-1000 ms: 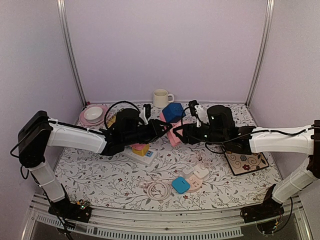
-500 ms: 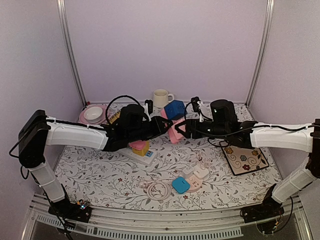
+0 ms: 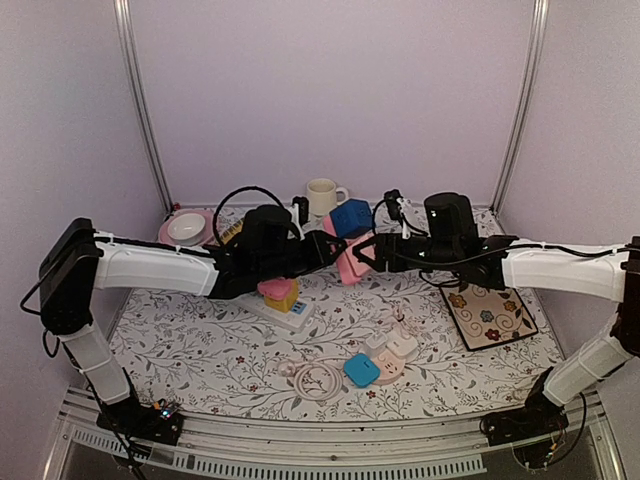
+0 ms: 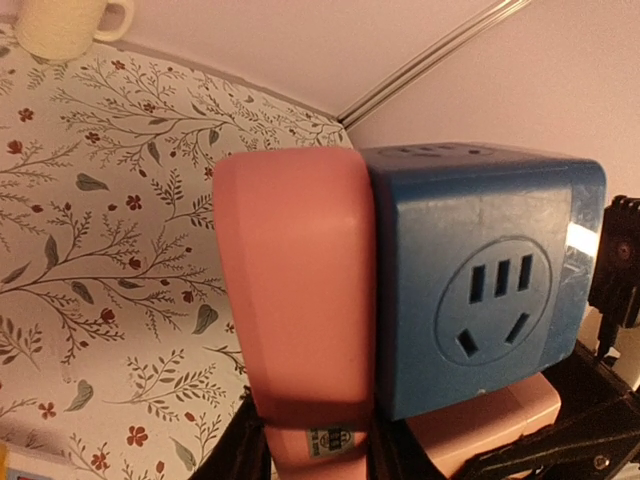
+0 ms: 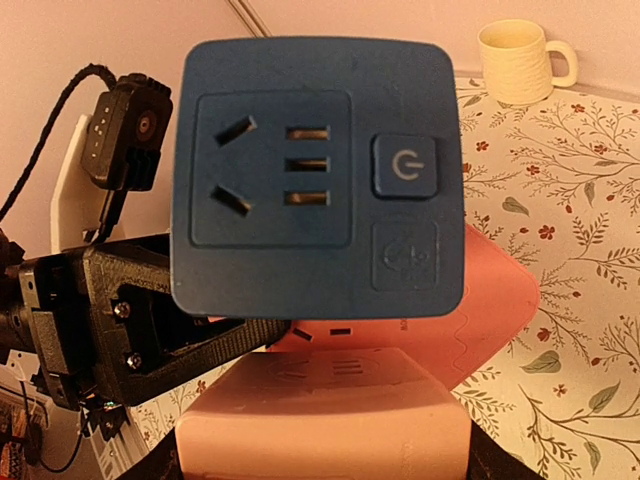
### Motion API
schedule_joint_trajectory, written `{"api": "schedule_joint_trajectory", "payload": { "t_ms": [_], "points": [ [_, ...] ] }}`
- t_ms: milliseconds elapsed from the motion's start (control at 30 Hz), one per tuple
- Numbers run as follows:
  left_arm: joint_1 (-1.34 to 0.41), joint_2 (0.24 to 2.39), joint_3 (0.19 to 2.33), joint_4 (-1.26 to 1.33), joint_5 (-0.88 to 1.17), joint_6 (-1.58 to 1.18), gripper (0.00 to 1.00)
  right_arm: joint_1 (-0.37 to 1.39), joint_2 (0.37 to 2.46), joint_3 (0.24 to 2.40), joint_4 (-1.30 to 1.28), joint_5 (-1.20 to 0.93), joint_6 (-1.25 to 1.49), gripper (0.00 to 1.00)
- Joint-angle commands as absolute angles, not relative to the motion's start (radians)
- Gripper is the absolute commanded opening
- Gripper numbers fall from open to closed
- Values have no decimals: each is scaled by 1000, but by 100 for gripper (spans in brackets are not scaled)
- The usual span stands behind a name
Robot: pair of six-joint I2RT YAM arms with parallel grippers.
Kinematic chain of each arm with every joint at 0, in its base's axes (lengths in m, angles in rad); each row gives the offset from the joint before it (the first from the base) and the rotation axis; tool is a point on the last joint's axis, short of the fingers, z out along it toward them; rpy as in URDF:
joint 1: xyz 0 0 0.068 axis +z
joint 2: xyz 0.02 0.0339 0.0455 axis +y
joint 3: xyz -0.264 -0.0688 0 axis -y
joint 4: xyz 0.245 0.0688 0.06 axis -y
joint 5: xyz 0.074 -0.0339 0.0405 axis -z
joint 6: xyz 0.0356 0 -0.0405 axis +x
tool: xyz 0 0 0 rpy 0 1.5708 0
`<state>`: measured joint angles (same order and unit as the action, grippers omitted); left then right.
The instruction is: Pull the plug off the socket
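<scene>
Cube plug [image 5: 315,180], glossy blue plastic, on smooth pink socket [image 5: 330,420]

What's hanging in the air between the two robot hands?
A pink socket block with a blue cube plug on it, held by the left fingers and the right fingers; the top view shows it.

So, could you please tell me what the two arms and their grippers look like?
Both the left arm and right arm have white tubular shells with black joints. The left gripper and right gripper are black and angular. A black cable loops above the left wrist.
</scene>
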<state>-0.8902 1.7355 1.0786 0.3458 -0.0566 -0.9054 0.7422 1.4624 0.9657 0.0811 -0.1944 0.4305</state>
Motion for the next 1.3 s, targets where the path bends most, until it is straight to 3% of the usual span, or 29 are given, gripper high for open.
{"api": "schedule_joint_trajectory", "payload": {
  "t_ms": [0,167,333,567,700,1100,1267],
  "points": [
    [-846,1770,1087,222,-158,-801,0,843,1401,1053,59,-25,351,31],
    [-838,1772,1095,216,-156,-804,0,861,1393,1027,60,55,293,30],
    [-832,1756,1091,192,-176,-792,0,698,1319,918,159,-223,376,29],
    [-829,1767,1095,208,-162,-793,0,736,1330,917,144,-169,372,30],
    [-829,1758,1097,226,-141,-775,0,577,1376,912,136,-297,422,29],
    [-834,1698,1048,306,-26,-713,0,225,1771,1064,182,-467,490,33],
    [-840,1665,1025,318,-11,-694,0,137,1924,1123,193,-546,523,40]
  ]
}}
